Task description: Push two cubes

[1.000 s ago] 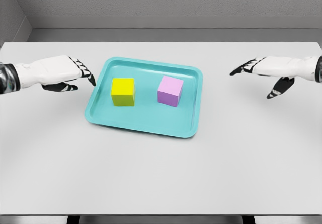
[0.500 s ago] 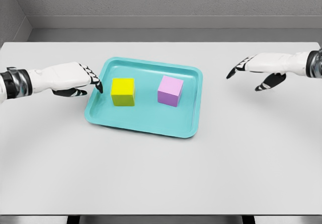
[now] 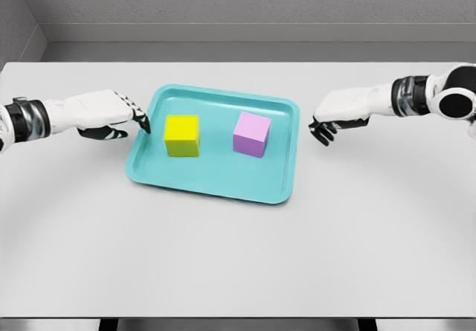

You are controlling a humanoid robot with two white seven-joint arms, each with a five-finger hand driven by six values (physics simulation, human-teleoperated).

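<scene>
Cubes, yellow cube [image 3: 181, 135] and purple cube [image 3: 251, 134], sit untouched in the teal tray [image 3: 216, 178], flanked by left hand [image 3: 104, 115] and right hand [image 3: 338, 115], fingers loosely curled and empty; the approach likely needs finishing inward.

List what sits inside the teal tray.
Inside the teal tray sit a yellow cube on the left and a pink cube on the right, apart. The floor beneath each cube is hidden.
</scene>
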